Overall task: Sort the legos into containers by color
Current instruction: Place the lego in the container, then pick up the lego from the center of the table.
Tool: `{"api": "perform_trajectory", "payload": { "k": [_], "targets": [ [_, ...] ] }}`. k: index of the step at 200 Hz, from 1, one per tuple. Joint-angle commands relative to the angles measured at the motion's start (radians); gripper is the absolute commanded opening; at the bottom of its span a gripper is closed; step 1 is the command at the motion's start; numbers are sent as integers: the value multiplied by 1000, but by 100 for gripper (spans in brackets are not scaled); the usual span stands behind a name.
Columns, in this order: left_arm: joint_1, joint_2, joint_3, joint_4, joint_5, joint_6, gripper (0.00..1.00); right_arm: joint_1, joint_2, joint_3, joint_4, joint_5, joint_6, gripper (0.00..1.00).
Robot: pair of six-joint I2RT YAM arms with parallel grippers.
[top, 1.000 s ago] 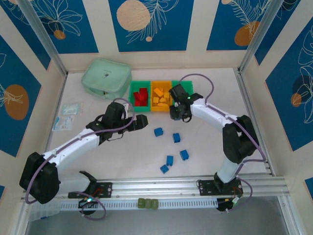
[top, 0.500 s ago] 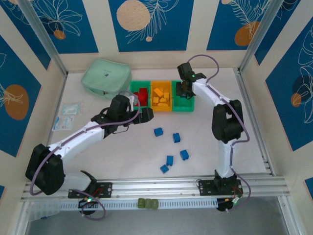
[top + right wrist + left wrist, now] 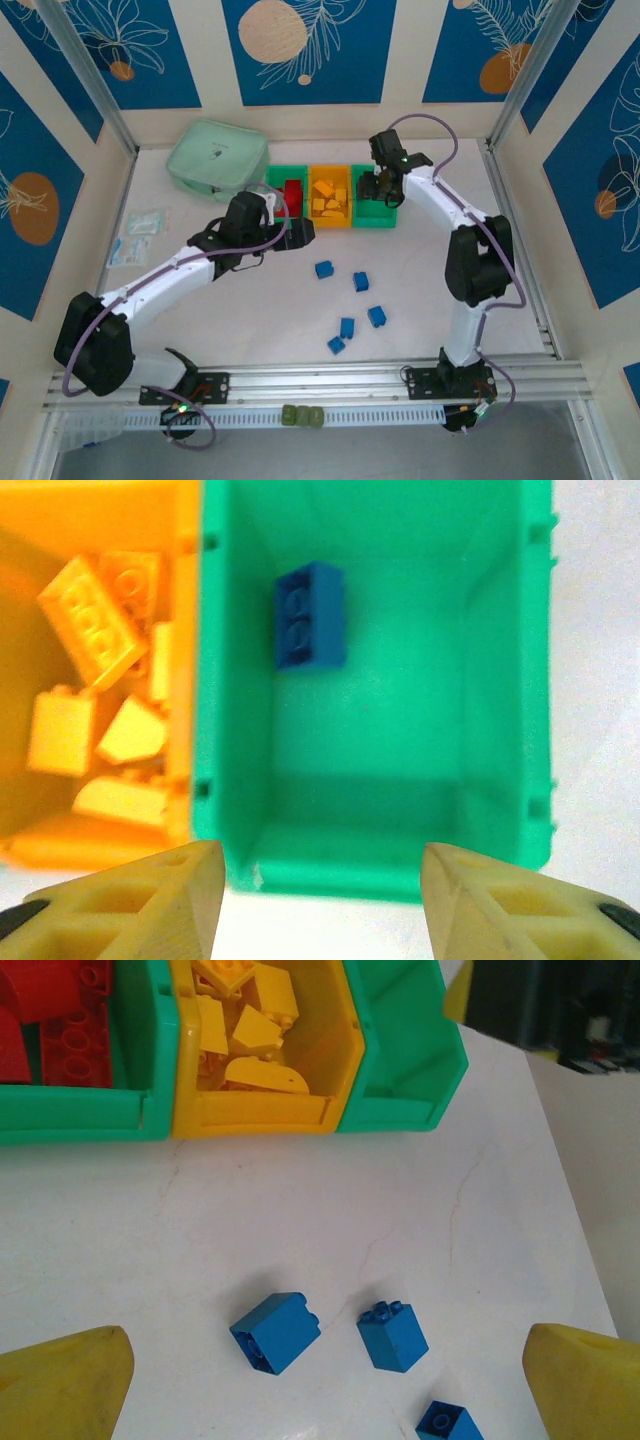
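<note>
The right gripper (image 3: 320,885), jaws parted and empty, hangs over the end green plastic bin (image 3: 380,810), where one small blue plastic brick (image 3: 310,615) lies. It should rise straight clear of the rim; the left gripper (image 3: 325,1380), spread wide, hovers above loose blue bricks (image 3: 275,1332).

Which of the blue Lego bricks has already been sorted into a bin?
The blue brick lying in the right-end green bin, beside the orange bin. The other five blue bricks lie loose on the table in front of the bins.

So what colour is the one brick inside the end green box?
Blue. The small plastic brick in the green bin shows best in the right wrist view.
</note>
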Motion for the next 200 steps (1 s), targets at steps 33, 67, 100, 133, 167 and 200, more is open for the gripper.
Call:
{"api": "perform_trajectory", "payload": {
  "k": [33, 67, 100, 133, 167, 200],
  "targets": [
    [-8, -62, -47, -48, -61, 34, 99, 88, -170, -188, -17, -105, 42, 58],
    [-8, -120, -110, -56, -92, 22, 99, 152, -219, -267, -26, -112, 62, 60],
    [-8, -191, -166, -97, -145, 7, 99, 249, -222, -321, -27, -114, 83, 63],
    [-8, -257, -206, -145, -200, -1, 99, 326, -205, -353, -32, -111, 144, 66],
    [-6, -299, -248, -160, -249, -26, 99, 380, -160, -377, 12, -112, 183, 70],
    [-5, -309, -269, -166, -265, -34, 99, 398, -98, -359, 16, -75, 185, 73]
  ]
}}
